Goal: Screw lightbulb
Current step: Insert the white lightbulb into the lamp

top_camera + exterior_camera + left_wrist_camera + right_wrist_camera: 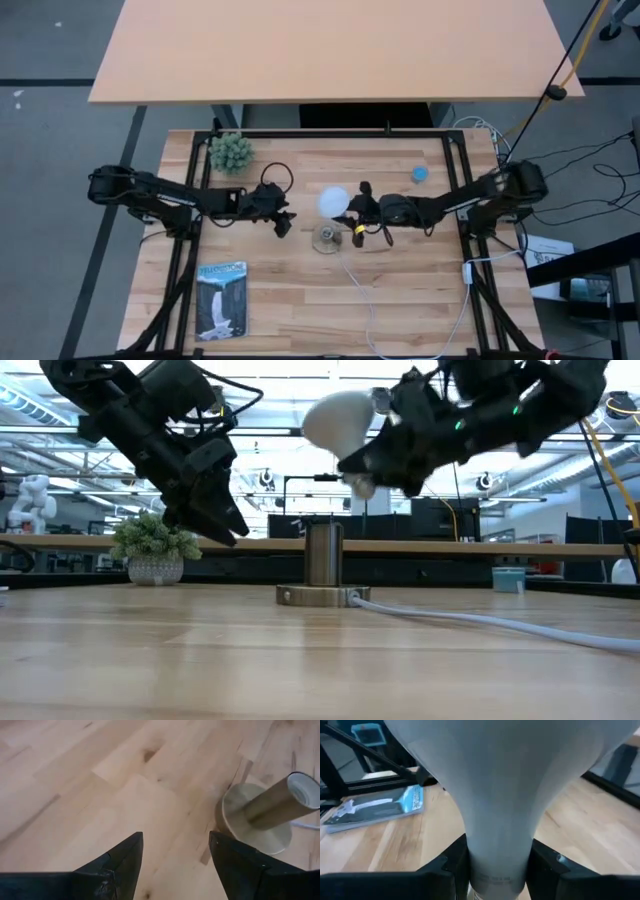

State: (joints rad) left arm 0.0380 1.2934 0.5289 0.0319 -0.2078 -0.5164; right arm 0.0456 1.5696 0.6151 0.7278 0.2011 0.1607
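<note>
The white lightbulb point(333, 201) is held in the air by my right gripper point(354, 210), just above and to the far side of the metallic socket point(326, 237), which stands on its round base on the table, its white cord point(362, 300) running toward the near edge. The bulb also shows in the low view point(338, 418) and in the right wrist view point(510, 780). My left gripper point(283, 222) is open and empty, left of the socket, which shows beyond its fingers in the left wrist view point(270, 807). My right gripper pinches the bulb's narrow neck point(497, 862) between its two fingers, just above the screw base. The fingers come roughly level from the table's right side. The bulb is lifted clear, tilted with its dome point(335, 415) up and toward the left.
A small potted plant point(231, 152) stands at the far left. A small blue round object point(420, 173) lies at the far right. A blue packaged item point(221, 298) lies near the front left. Black frame rails border the table's sides.
</note>
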